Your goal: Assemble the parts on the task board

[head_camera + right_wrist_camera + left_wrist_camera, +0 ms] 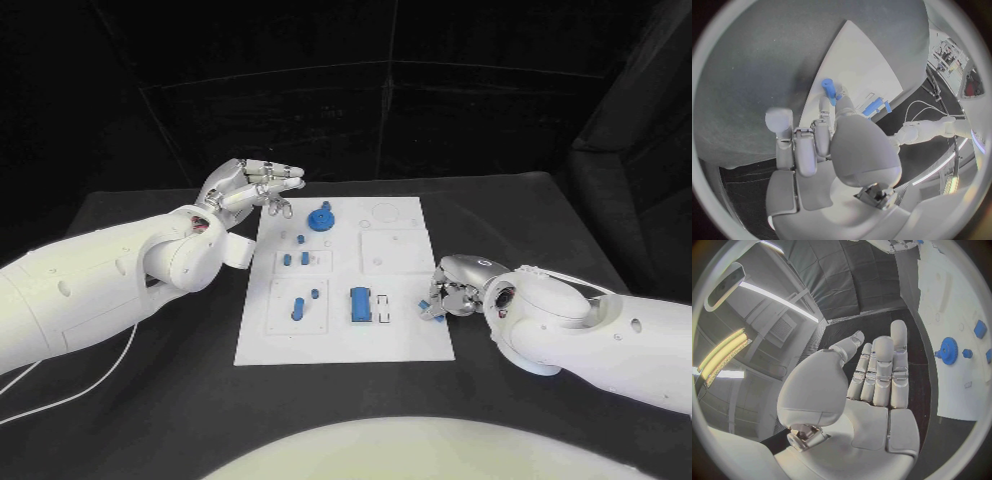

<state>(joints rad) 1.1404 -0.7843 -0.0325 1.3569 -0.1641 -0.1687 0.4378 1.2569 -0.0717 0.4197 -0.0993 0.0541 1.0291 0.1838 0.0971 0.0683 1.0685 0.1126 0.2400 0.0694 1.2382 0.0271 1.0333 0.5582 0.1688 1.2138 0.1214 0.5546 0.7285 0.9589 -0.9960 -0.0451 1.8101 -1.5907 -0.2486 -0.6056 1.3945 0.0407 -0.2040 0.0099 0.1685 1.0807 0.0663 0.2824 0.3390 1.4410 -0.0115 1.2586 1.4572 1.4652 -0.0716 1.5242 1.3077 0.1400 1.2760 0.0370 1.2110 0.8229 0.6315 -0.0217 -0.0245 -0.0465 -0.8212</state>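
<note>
Two hands — left hand spread, empty; right hand pinching blue part, clearest from its wrist.

The task board looks like smooth matt white plastic; its blue parts seem smooth plastic too. The table is matt black. Both arms have glossy white shells, and the hands look partly silvery metal.
</note>
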